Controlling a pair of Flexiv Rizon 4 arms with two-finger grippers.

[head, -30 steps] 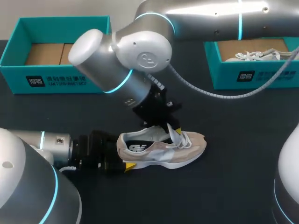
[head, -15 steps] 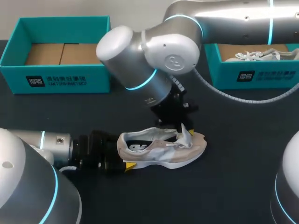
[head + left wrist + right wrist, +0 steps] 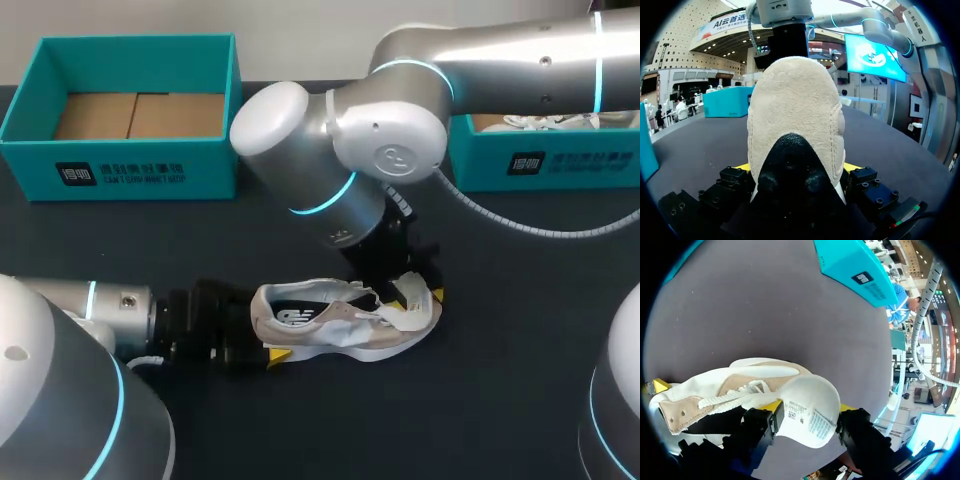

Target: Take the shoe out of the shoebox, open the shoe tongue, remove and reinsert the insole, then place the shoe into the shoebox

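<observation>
At the lower middle of the head view, your right end effector (image 3: 415, 292) has swung rightward over the last second, dragging the tongue (image 3: 408, 302) down and forward toward the toe of the shoe (image 3: 330, 325). That suggests the tongue step is nearly done, with the insole next. Its fingers are opening on both sides of the tongue, just above the toe. Your left end effector (image 3: 796, 169) grips the heel between its yellow tips, pinning the shoe on the desk (image 3: 500, 400), well apart from the box (image 3: 130, 160) at upper left.
</observation>
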